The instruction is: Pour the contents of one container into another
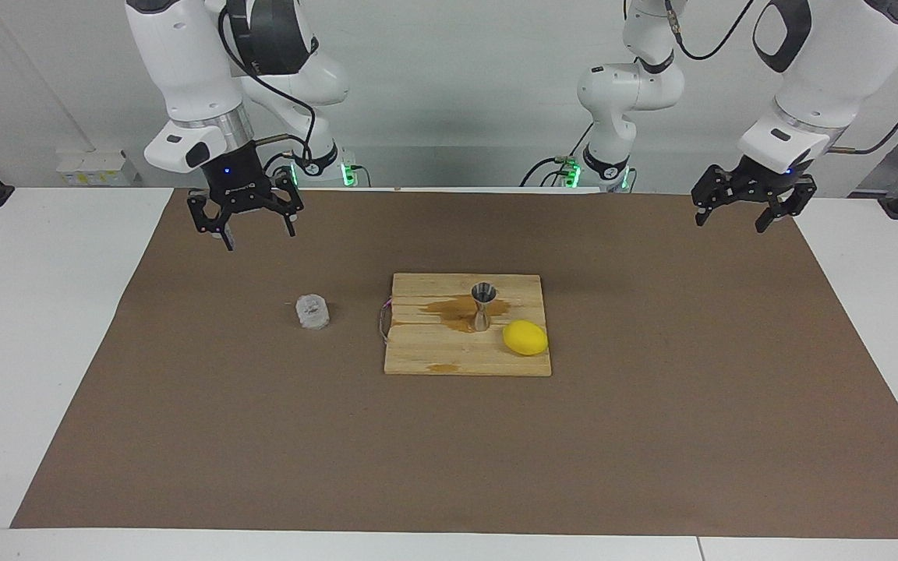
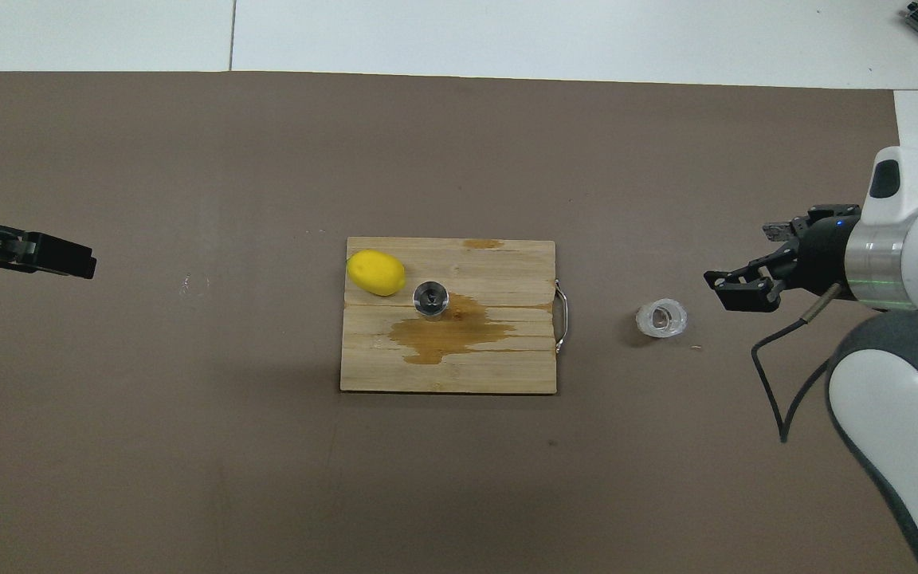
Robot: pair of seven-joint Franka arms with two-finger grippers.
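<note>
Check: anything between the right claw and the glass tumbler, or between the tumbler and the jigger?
Nothing visible. The right claw hangs open over bare brown mat, up from the squat clear faceted glass tumbler. Only mat and the wooden board's metal handle lie between tumbler and upright silvery steel jigger.

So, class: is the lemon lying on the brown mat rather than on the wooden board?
No, the lemon rests on the wooden board, beside the steel jigger.

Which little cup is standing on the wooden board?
The shiny steel jigger, standing beside the lemon. The frosty glass tumbler sits off the board, on the brown mat.
</note>
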